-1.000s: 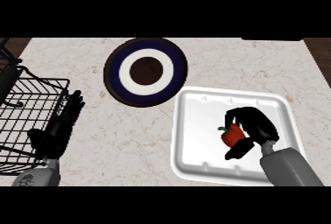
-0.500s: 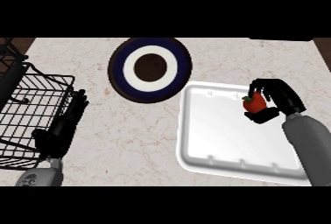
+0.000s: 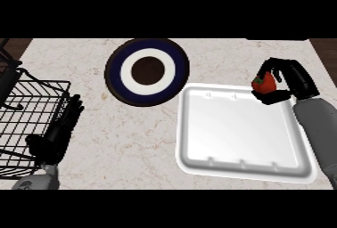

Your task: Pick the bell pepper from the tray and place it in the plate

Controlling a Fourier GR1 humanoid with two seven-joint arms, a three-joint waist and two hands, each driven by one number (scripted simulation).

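One bell pepper (image 3: 262, 83) is clamped in the curled right hand (image 3: 284, 82), above the far right corner of the tray (image 3: 240, 133). Plate (image 3: 147, 71) is seen left of tray. Left hand (image 3: 58, 133) is rested open beside the wire basket (image 3: 30, 120).

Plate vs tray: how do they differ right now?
The plate is round, dark blue with a white ring and a dark centre; the tray is plain white, squarish with rounded corners. The plate lies at the counter's far middle; the tray lies nearer, on the right. The right hand holds the bell pepper over the tray's far right corner; nothing is over the plate. Both hold nothing.
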